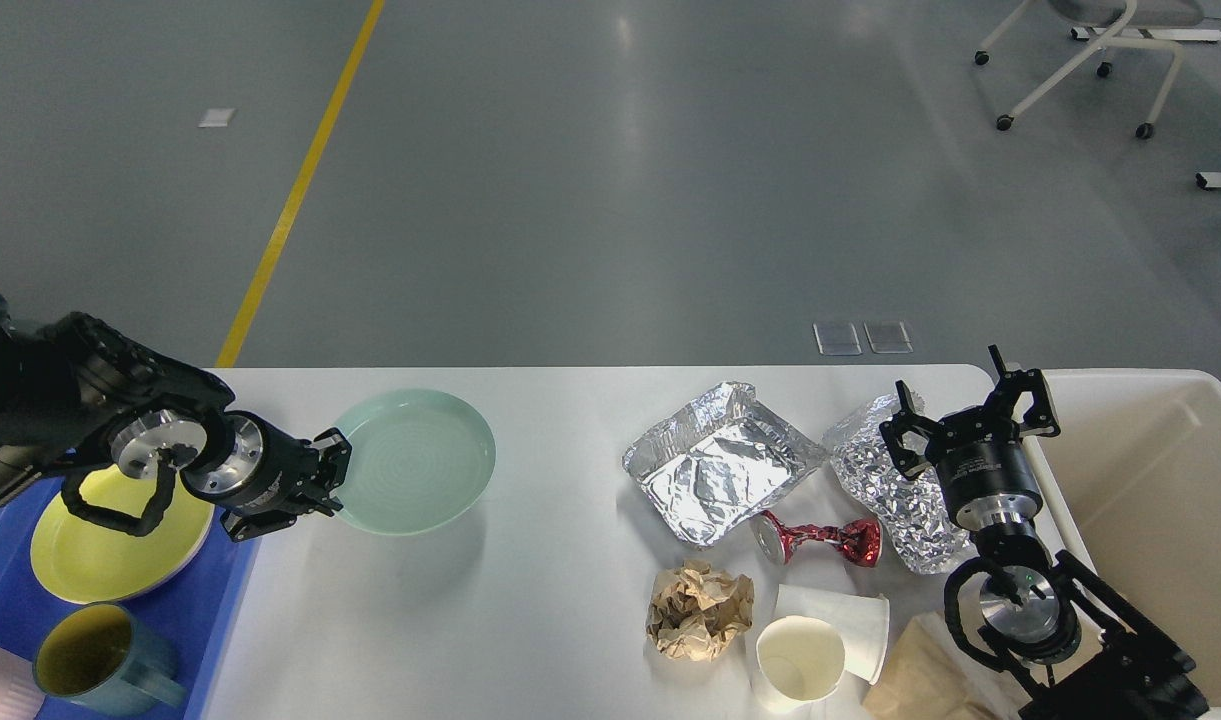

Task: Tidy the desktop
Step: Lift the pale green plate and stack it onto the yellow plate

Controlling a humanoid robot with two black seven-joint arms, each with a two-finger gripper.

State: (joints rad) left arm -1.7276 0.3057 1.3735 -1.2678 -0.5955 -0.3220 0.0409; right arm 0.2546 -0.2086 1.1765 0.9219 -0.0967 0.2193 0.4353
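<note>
desktop (530, 620): white, smooth and rigid, filling the lower half of my view; it stays put, and I judge its slick top lets things slide easily.
cream bin (1140, 480): at 3 o'clock, just off the desktop's right end; a likely home for the rubbish.
blue tray (210, 610): at 9 o'clock, holding a yellow plate (90, 560) and a mug (100, 660).
green plate (415, 460): at 10 o'clock, its left rim held in my left gripper (332, 478), which is closed on that edge. It looks stiff, glazed and breakable, so the rim is the only hold and I would keep it level.
foil tray (715, 465): centre-right, thin and light; I judge it will crush, so pinch a wall gently.
crumpled foil (895, 500): at 3 o'clock, partly under my right gripper (968, 420), whose fingers are spread wide and hold nothing.
paper cups (820, 640): at 5 o'clock, light, easily squashed; grip at the rim.
brown paper ball (698, 610): soft, takes a grip anywhere.
red wrapper (820, 540): smallest, shiny, probably slippery.
</note>
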